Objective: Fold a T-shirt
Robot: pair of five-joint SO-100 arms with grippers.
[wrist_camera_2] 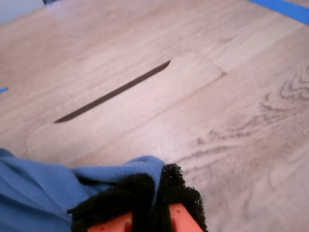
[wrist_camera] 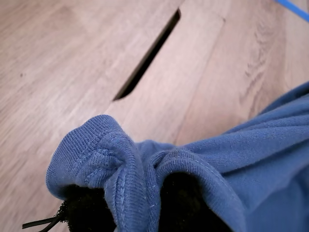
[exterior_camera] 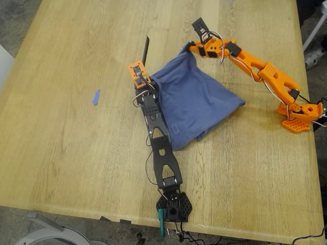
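Bare table around — only a tape scrap there.

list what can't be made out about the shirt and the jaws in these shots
- T-shirt chest print: none shows in the exterior view; only plain blue fabric faces up.
- My first gripper: in the first wrist view bunched hem covers the jaws.
- My second gripper: its jaws are cut off by the second wrist view's edge.
- Blue scrap: too small to identify.
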